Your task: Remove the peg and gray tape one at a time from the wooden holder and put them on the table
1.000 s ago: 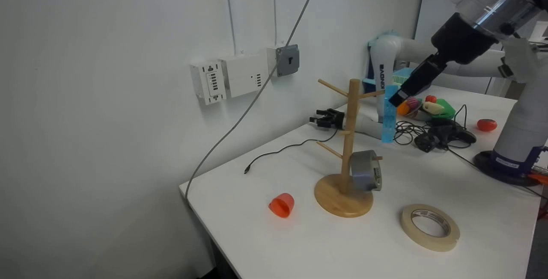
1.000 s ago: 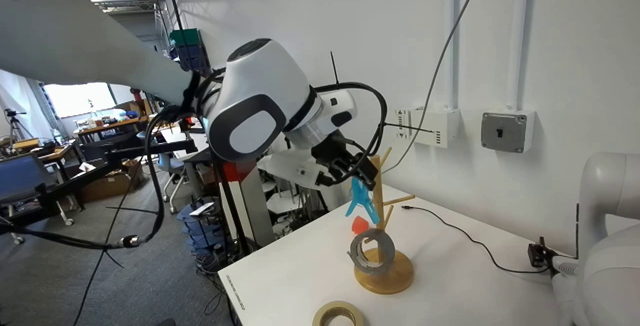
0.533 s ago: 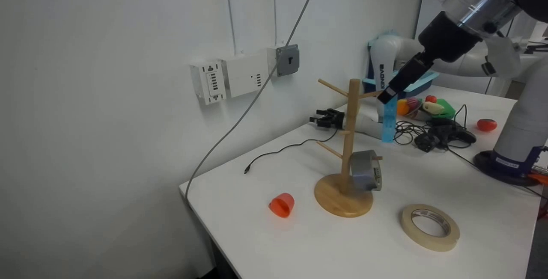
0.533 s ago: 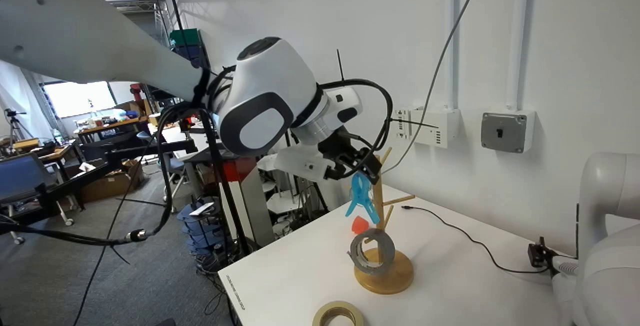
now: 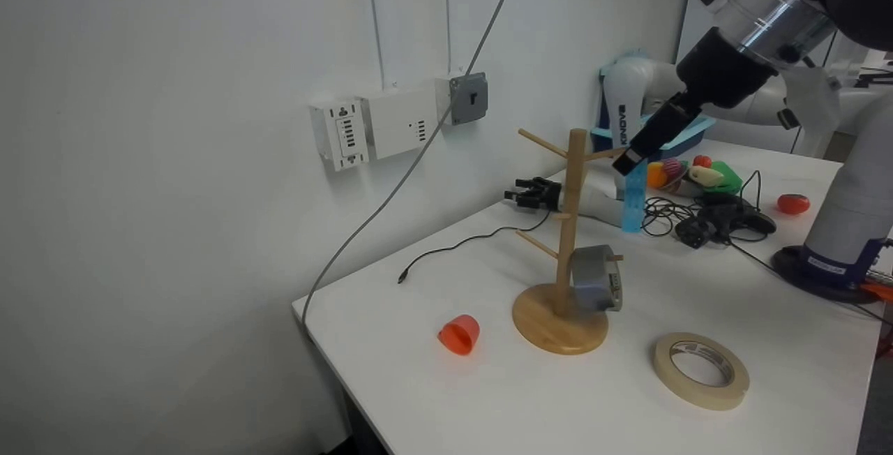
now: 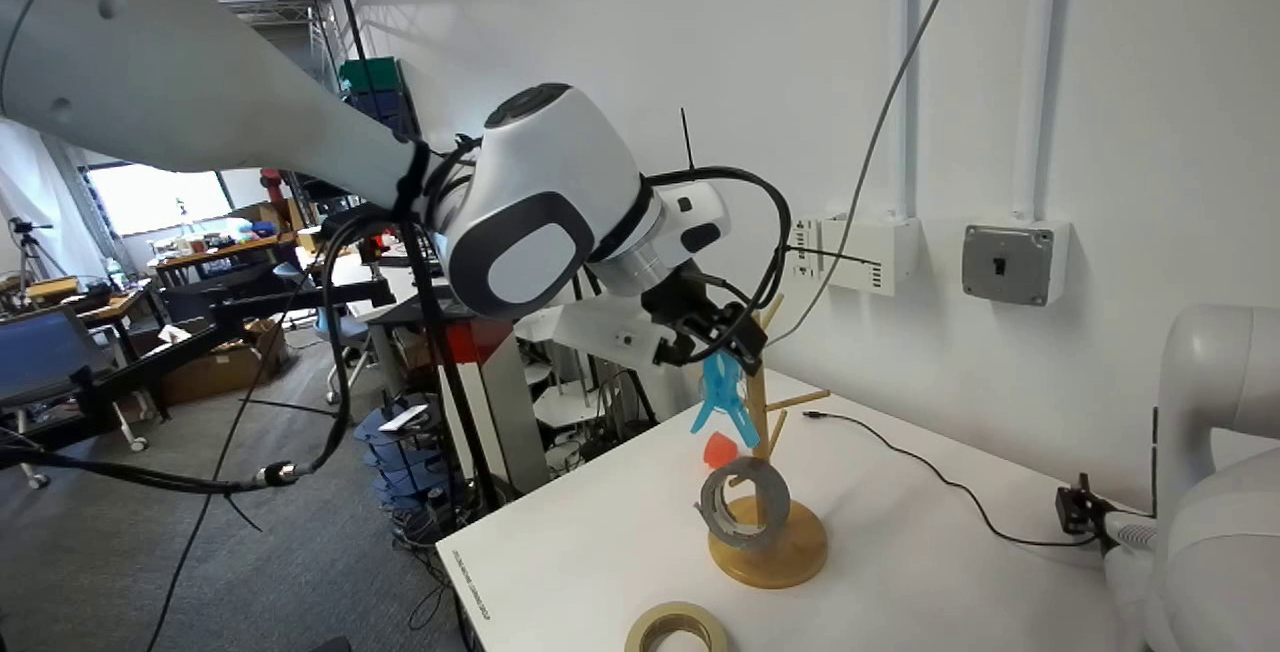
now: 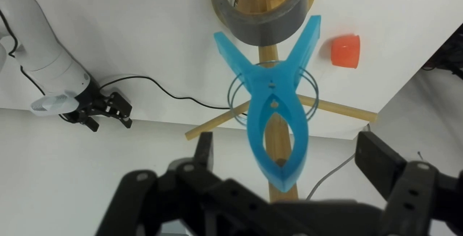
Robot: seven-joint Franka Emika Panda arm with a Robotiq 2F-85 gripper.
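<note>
The light-blue peg (image 7: 273,73) hangs on an upper arm of the wooden holder (image 5: 572,218), its two handles pointing down toward the tape. Lower on the same stand, the gray tape (image 5: 593,277) hangs around a branch close to the round base. My gripper (image 7: 285,145) is open, its fingers standing wide to either side of the peg's upper end in the wrist view, with gaps on both sides. In an exterior view the fingertips (image 5: 626,162) overlap the peg's top; contact cannot be made out. The white table (image 5: 432,399) lies below the stand.
A tan tape roll (image 5: 668,375) lies flat on the table, and an orange cup (image 5: 464,329) rests on its side. Behind the stand are a second white arm with a black gripper (image 5: 534,193), cables (image 5: 481,237) and toy food (image 5: 704,176). Bare branches (image 7: 336,109) stick out beside the peg.
My open gripper has moved toward the holder's pole, coming over the peg's top, and has stayed at about the same height over the last half second. Peg, tape and holder stay where they were.
</note>
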